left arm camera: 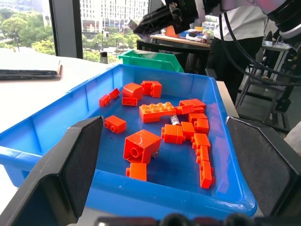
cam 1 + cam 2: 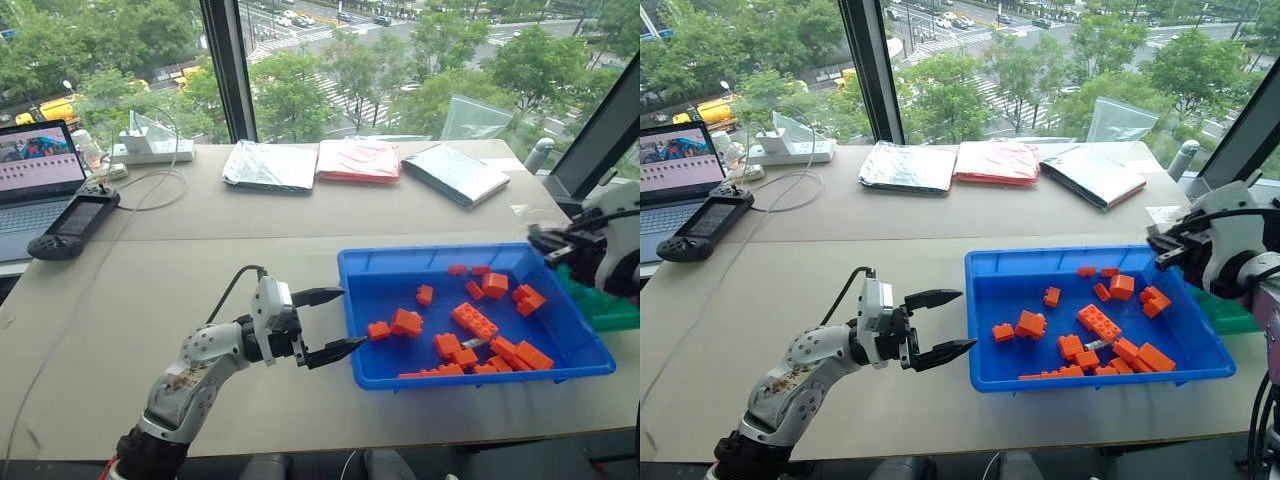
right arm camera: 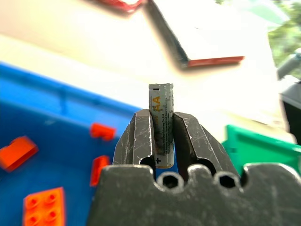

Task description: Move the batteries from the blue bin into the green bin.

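Now right tool [image 3: 161,129] clamped on battery [image 3: 161,123], left tool [image 2: 330,325] wide apart

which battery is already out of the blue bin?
The battery clamped in the right gripper; the other battery lies among orange bricks in the blue bin.

my table [image 2: 200,290] carries the blue bin [image 2: 352,310] at four o'clock, laptop [image 2: 35,185] at ten, three pouches [image 2: 357,160] at twelve.
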Robot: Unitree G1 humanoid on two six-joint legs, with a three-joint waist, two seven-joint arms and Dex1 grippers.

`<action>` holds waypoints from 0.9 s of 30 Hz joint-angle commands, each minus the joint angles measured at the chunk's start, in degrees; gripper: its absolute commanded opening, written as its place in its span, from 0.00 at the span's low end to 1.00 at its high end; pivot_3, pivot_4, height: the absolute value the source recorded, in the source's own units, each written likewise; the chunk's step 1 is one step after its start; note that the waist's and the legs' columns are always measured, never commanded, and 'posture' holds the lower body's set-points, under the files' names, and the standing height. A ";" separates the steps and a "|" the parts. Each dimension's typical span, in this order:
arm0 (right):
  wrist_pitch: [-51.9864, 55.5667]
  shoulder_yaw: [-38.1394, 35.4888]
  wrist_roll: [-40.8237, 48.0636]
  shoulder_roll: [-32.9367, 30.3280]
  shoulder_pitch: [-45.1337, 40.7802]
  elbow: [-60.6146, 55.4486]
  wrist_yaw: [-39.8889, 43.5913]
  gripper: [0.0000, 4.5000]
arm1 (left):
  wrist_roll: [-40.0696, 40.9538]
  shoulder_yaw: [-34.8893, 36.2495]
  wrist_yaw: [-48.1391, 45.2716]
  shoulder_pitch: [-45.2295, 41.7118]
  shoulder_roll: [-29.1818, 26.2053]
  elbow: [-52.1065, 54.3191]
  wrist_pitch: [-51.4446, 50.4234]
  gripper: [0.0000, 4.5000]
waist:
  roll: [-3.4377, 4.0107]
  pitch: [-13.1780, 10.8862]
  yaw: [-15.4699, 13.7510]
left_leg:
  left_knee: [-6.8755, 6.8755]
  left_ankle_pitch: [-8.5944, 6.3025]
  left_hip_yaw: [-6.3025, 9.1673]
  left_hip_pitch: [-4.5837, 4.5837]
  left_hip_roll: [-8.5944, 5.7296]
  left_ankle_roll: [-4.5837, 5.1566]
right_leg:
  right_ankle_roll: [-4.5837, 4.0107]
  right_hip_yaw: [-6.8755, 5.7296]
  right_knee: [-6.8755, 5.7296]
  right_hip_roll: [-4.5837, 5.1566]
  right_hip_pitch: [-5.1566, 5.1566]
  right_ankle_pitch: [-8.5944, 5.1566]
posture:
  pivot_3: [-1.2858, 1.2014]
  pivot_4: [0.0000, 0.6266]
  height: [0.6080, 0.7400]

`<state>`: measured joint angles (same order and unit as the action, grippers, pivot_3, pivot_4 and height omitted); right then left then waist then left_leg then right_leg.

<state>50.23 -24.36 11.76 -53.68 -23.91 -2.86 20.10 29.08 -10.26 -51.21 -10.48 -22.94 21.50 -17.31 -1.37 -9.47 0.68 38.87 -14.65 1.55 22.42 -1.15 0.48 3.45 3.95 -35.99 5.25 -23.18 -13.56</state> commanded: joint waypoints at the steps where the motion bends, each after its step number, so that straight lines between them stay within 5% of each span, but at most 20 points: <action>1: -1.38 -1.11 -4.55 -1.38 -2.27 3.10 -5.59 0.06 | -0.29 0.04 -0.20 -0.54 0.19 0.74 1.23 1.00 | 0.00 0.00 0.07 | 0.00 0.00 0.00 0.00 0.00 0.00 | 0.00 0.01 0.00 0.00 0.00 0.00 | 0.52 0.24 1.00; 4: -1.91 -0.30 -5.19 -1.12 -3.01 4.50 -6.06 0.06 | -0.32 -0.04 -0.06 -0.79 0.32 0.71 1.11 1.00 | 0.01 0.01 0.26 | 0.01 0.00 -0.01 -0.03 0.00 0.00 | 0.00 0.03 -0.01 -0.01 0.01 0.00 | 0.52 0.24 1.00; 6: -2.98 -0.27 -5.87 -1.05 -3.59 5.23 -6.73 0.28 | -0.34 -0.04 0.08 -0.95 0.42 0.69 1.04 1.00 | 0.04 0.02 0.37 | 0.01 0.00 -0.02 -0.04 0.00 0.00 | 0.00 0.04 -0.02 -0.03 0.01 0.00 | 0.52 0.24 1.00; 13: -4.31 -0.05 -4.75 -0.42 -5.92 4.28 -5.76 0.77 | -0.09 0.04 0.73 -0.96 0.40 1.46 0.36 1.00 | 0.05 0.02 0.28 | 0.01 0.00 -0.02 -0.03 0.01 0.00 | 0.00 0.04 -0.01 -0.02 0.02 0.00 | 0.52 0.24 1.00; 16: -2.39 0.73 0.68 0.66 -4.86 -0.58 1.22 0.99 | -0.06 -0.10 1.18 -1.24 0.49 1.73 -0.09 1.00 | 0.05 0.02 0.40 | 0.01 0.00 -0.01 -0.04 0.02 0.00 | 0.00 0.04 0.00 -0.04 0.02 0.00 | 0.52 0.24 1.00; 22: -0.28 0.68 15.55 -2.79 10.84 -21.94 23.86 1.00 | 0.21 -0.09 2.04 -1.47 0.44 2.39 -0.87 1.00 | 0.07 0.01 -0.20 | -0.01 -0.01 0.12 0.01 0.05 0.02 | 0.00 0.02 0.02 -0.03 0.02 0.00 | 0.52 0.24 1.00; 27: 0.91 2.36 18.93 -4.40 17.34 -27.81 28.00 1.00 | 0.46 -0.12 2.43 -1.71 0.32 2.66 -1.33 1.00 | 0.05 0.01 -0.18 | 0.09 -0.04 0.20 0.03 0.03 0.07 | 0.09 0.01 0.07 0.04 0.06 0.01 | 0.52 0.24 1.00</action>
<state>50.21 -20.85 29.31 -56.81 -6.72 -28.87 47.28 29.20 -10.38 -48.93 -11.55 -22.68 21.92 -18.81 -1.32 -9.46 0.49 39.00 -14.69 1.73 22.44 -1.14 0.56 3.58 3.98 -35.92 5.31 -23.08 -13.52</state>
